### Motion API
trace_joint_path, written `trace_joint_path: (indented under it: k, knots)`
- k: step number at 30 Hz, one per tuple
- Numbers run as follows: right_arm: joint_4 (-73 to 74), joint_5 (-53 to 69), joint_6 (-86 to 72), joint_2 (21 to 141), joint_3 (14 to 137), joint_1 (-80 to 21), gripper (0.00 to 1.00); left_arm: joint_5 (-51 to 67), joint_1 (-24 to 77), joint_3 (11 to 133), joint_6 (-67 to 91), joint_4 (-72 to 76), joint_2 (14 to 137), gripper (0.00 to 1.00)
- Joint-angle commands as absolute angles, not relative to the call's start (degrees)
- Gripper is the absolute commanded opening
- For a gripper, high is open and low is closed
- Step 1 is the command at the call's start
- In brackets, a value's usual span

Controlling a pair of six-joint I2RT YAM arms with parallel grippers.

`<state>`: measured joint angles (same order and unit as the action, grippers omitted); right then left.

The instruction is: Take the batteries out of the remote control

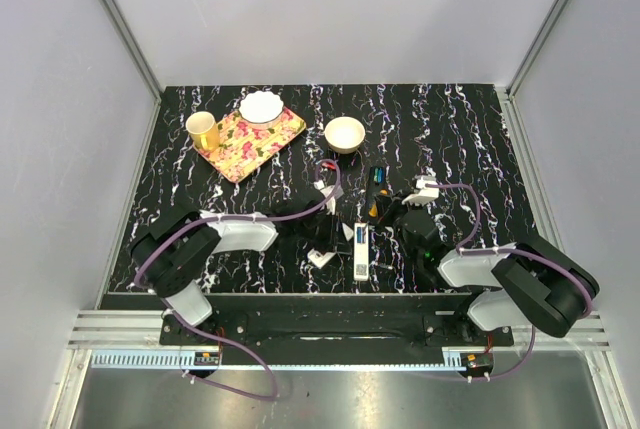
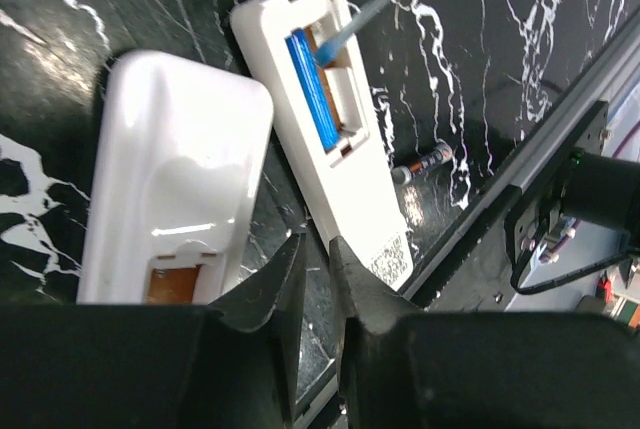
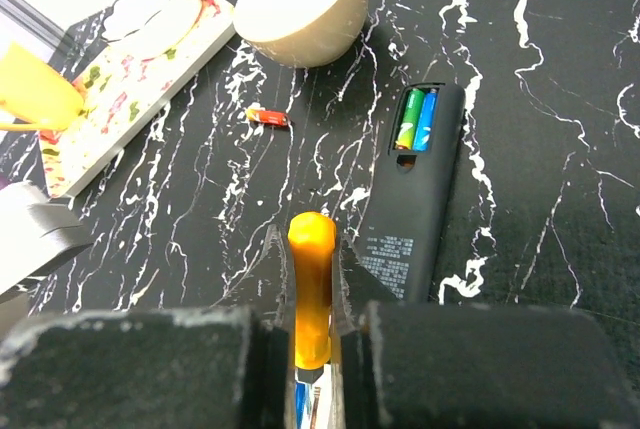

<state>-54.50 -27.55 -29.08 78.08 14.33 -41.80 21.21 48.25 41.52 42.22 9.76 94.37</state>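
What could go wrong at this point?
The orange tool in the right gripper is levering the blue battery in the white remote. A slip could flick the cell away. The loose battery lies close to the table's edge and might roll off.

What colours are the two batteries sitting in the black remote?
One green and one blue battery sit side by side in the black remote, clearest in the right wrist view.

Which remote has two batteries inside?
The black remote: a green and a blue cell sit side by side. The white remote shows only one blue cell.
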Motion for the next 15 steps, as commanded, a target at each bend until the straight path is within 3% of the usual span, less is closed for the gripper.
trace_joint_path:
  k: [1, 15]
  knots:
    - [-61.8, -29.2, -27.7, 78.2, 14.5, -42.5, 0.00, 21.0, 46.6, 46.2, 42.2, 7.7, 96.0, 0.18]
    - [-60.4, -29.1, -26.1, 79.5, 15.4, -42.5, 0.00, 22.1, 45.6, 51.4, 42.3, 4.8, 100.5, 0.14]
